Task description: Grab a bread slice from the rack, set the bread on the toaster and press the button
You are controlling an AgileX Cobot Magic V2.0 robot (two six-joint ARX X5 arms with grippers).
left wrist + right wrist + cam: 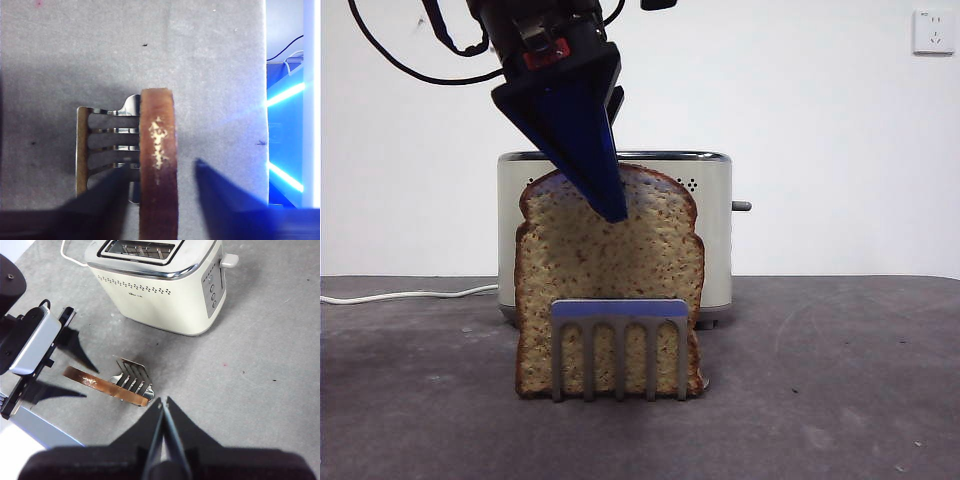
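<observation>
- Grey felt-like table point(840, 400) w/ a plain white wall behind; wall socket point(932, 31) at upper right in front view.
- Slice of bread point(610, 270) stands upright in the rack point(618, 345), near the table's front edge, hiding much of the toaster point(715, 240) behind it.
- Left gripper point(160, 172) hangs over the slice's top crust, jaws wide, one on each side, not touching; both wrist views show that gap.
- Right gripper point(164, 407) waits apart, jaws closed on nothing.
- Right wrist view alone shows toaster slots, both empty.
- Button point(741, 206) sticks out of toaster's side, unobstructed; white cord point(410, 294) trails off toward the table's left edge.
</observation>
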